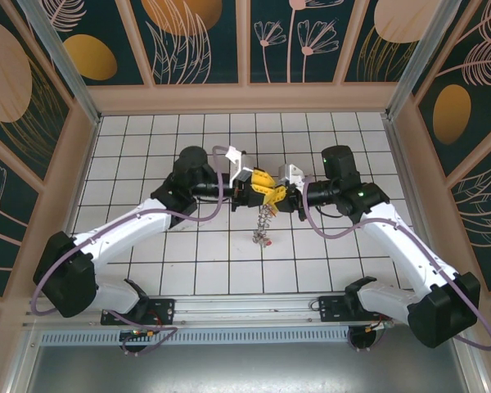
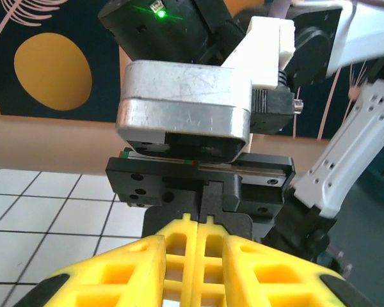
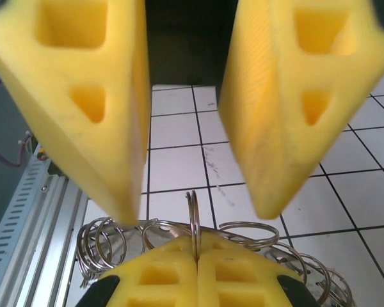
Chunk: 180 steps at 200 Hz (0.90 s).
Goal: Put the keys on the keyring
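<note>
The right gripper (image 3: 196,246) is closed, its yellow fingers clamped edge-on across one upright loop of the keyring (image 3: 193,206). The rest of the keyring, a cluster of silvery loops, fans out to either side just behind the fingertips. In the top view the cluster hangs from the meeting point of the two arms, above the tiled table (image 3: 179,167) and near its middle. The left gripper (image 3: 195,215) faces the right one tip to tip. Its fingers stand apart on either side of the clamped loop and grip nothing. What hangs at the lower end of the cluster is too small to identify as a key. Judged step: the keyring is presented in the air by the right arm, with the left arm free to work. The next move probably calls for the left gripper to close on the loop between its fingers, and then for the right one to open. The right grip should hold firm until then, since the thin loop could rotate or slip between the fingers.
</note>
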### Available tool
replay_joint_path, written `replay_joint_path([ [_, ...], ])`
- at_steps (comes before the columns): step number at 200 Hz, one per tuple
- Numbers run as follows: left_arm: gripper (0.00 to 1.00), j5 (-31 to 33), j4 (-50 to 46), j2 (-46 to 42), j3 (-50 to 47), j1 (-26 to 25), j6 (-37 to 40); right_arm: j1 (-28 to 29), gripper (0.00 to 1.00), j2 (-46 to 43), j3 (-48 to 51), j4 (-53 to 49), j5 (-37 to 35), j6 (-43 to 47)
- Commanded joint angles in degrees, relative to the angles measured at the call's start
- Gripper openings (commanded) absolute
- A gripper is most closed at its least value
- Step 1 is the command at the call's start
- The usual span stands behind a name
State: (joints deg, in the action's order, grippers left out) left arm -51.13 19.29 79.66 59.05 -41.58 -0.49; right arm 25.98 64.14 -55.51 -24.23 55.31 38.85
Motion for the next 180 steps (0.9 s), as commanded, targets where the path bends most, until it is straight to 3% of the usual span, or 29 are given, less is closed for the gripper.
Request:
replay_joint_path([
  [1, 0.31, -0.5, -21.2, 0.6, 3.7, -0.2, 14.2, 0.3, 0.0, 0.0, -2.9, -1.9, 0.6, 2.6],
  [63, 0.31, -0.5, -28.8, 0.7, 5.7, -0.2, 20.7, 0.4, 0.0, 0.1, -4.2, -4.5, 0.6, 3.9],
  [76, 0.26, -0.7, -29.7, 1.3, 6.7, -0.2, 20.8, 0.6, 0.0, 0.0, -4.1, -4.5, 0.5, 3.9],
  [92, 0.13, -1.8, -29.9, 2.0, 7.7, -0.2, 20.8, 1.1, 0.0, 0.0, -3.9, -4.3, -0.1, 3.7],
  [117, 0.1, -2.4, -30.2, 2.4, 8.5, -0.2, 20.6, 1.8, 0.0, 0.3, -3.9, -4.3, -1.2, 3.6],
  [124, 0.0, -2.6, -30.7, 2.5, 8.8, -0.2, 21.0, 1.9, 0.0, 0.3, -4.0, -4.3, -1.3, 3.6],
  [144, 0.0, -4.1, -33.5, 2.9, 10.0, -0.2, 23.5, 1.8, 0.0, 0.1, -4.0, -3.2, -1.5, 2.8],
  [153, 0.0, -3.1, -31.9, 2.2, 9.4, -0.2, 22.1, 1.3, 0.0, -0.4, -3.5, -2.3, -1.2, 2.2],
  [164, 0.0, -2.8, -28.2, 0.9, 7.8, 0.1, 19.5, 0.4, 0.07, -1.3, -2.5, -1.2, 0.5, 1.5],
  [180, 0.0, -6.8, -17.1, -0.8, 4.2, 1.3, 11.5, -0.7, 0.15, -2.5, -0.9, 0.8, 3.6, -0.1],
])
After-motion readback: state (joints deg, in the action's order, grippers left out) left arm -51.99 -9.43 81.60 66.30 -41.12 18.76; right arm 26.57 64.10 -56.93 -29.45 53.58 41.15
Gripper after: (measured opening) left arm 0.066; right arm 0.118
